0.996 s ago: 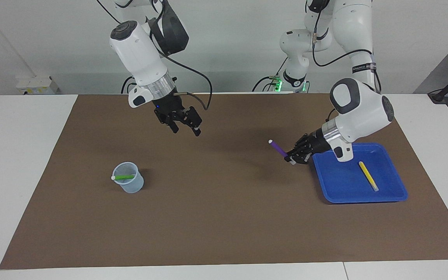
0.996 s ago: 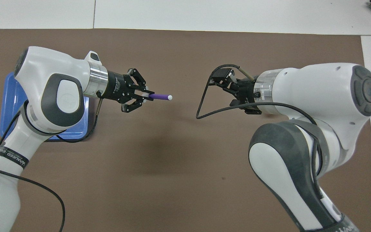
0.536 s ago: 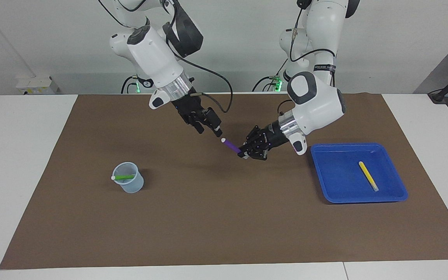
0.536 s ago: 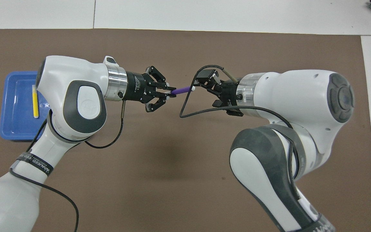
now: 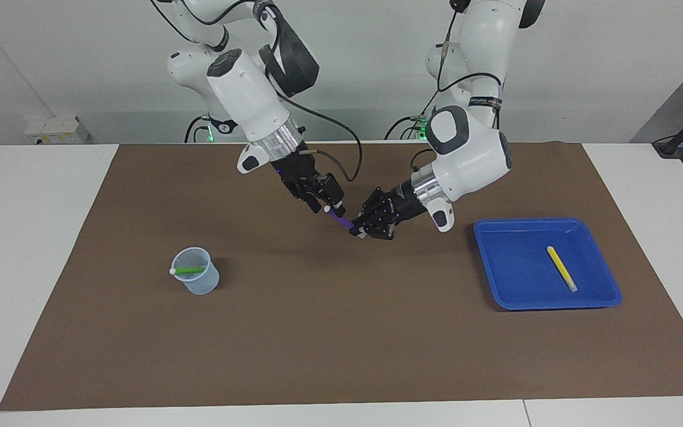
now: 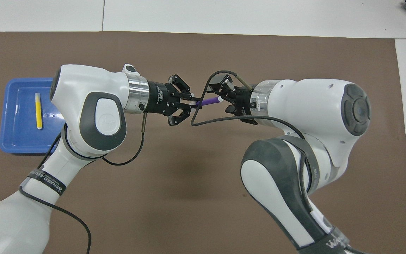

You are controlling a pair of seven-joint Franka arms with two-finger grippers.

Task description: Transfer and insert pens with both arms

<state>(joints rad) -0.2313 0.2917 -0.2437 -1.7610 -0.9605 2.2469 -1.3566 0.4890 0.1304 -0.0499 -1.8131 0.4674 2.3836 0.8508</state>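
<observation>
I am seeing the left gripper (image 5: 356, 229) pinching the dark end of the purple pen (image 5: 340, 219) in mid-air over the middle of the brown mat (image 5: 341, 332); the right gripper (image 5: 331, 206) is sitting around the pen's pale tip, and I cannot tell whether its fingers are gripping yet; the slim pen is running straight between the two, its whitish end pointing toward the right arm's end of the table and slightly upward. The flat mat is lying bare all around below the pair. The green pen (image 5: 188, 270) is leaning in the translucent cup (image 5: 199, 279) toward the right arm's end; the yellow pen (image 5: 561, 268) is lying flat in the glossy blue tray (image 5: 513, 284) toward the left arm's end, well apart from the grippers.
</observation>
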